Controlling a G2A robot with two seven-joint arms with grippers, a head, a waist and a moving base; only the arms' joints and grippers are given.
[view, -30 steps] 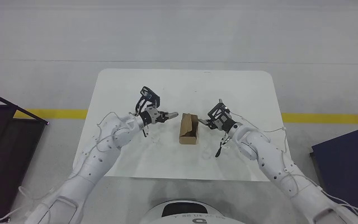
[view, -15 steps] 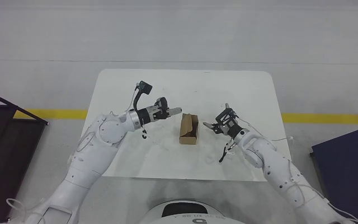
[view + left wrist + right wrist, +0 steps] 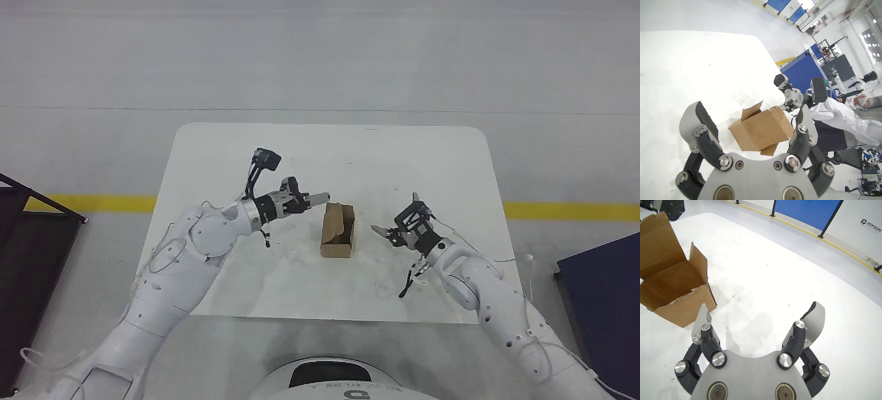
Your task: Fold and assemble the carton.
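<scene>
Left gripper (image 3: 320,198): fingers spread wide, nothing held; positioned at the carton's (image 3: 337,230) left side, level with the carton's far end, fingertips aimed at it; close to the carton wall but apart from it. In the left wrist view the carton (image 3: 761,128) sits beyond the two black-padded fingers (image 3: 706,119), framed by the gap between them, with no contact.

Right gripper (image 3: 392,222): fingers likewise spread, nothing held; positioned on the carton's right side, farther from the carton than the left gripper, low over the table (image 3: 430,160). In the right wrist view one fingertip (image 3: 703,311) overlaps the carton's near corner in the picture; whether it touches cannot be told.

Carton: brown corrugated cardboard, standing on the white table between the two grippers, free of both. The right wrist view looks down into the carton (image 3: 674,279): top open, interior visible; one tall flap upright at the side away from the right gripper; a shorter flap upright on the adjoining side; the edge nearest the right gripper ragged and low. In the left wrist view a small flap projects from under the carton's wall facing the left gripper; the walls on that side are closed and square.

Beyond the table on either side of the carton: grey floor with a yellow line (image 3: 570,210).
</scene>
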